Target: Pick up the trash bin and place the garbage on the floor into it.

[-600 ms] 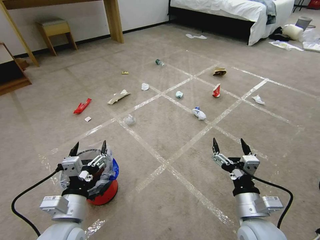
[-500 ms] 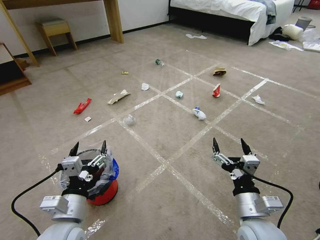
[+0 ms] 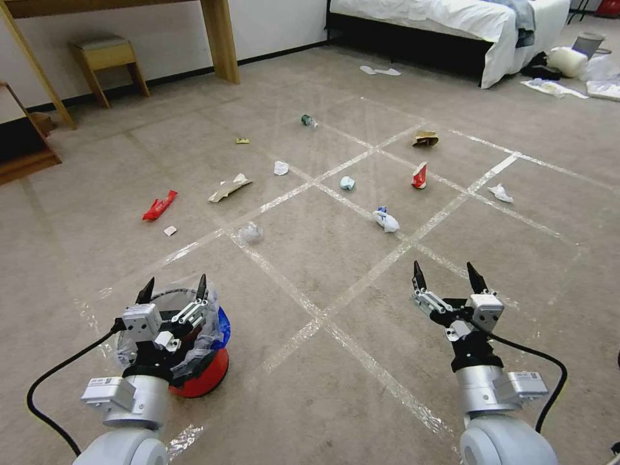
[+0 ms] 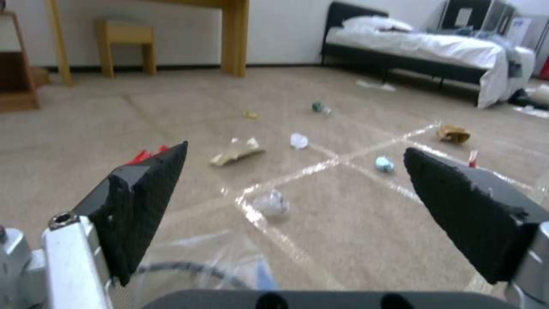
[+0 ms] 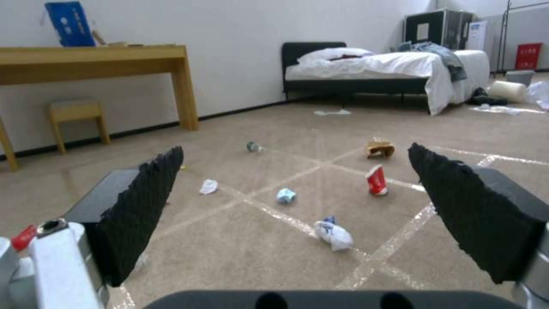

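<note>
litter is spread across the floor (image 3: 336, 361), well ahead of both arms: a red wrapper (image 3: 159, 205), a cardboard scrap (image 3: 228, 188), white tissues (image 3: 281, 168), a red-and-white carton (image 3: 419, 175), a brown paper bag (image 3: 425, 137) and a small bottle (image 3: 309, 120) farthest out. the bin (image 3: 201, 371) stands on the carpet at the robot's near left, its clear bag (image 3: 203, 336) crinkled over the rim with a blue patch (image 3: 223, 326) at one side. the left gripper (image 3: 173, 289) is held above the bin's mouth with fingers spread apart and nothing between them; no contact with the rim can be made out. the right gripper (image 3: 449, 274) is held over bare carpet at the near right, also spread and empty.

the bin is judged not yet picked up, so the task is at its start. several risks are seen. only the loose bag may be pinched instead of the rim, so the liner could be pulled out or the bin left behind. a light round bin gripped at one edge may be tilted or swung. the thin tissues and flat wrapper may be missed against the pile.
</note>
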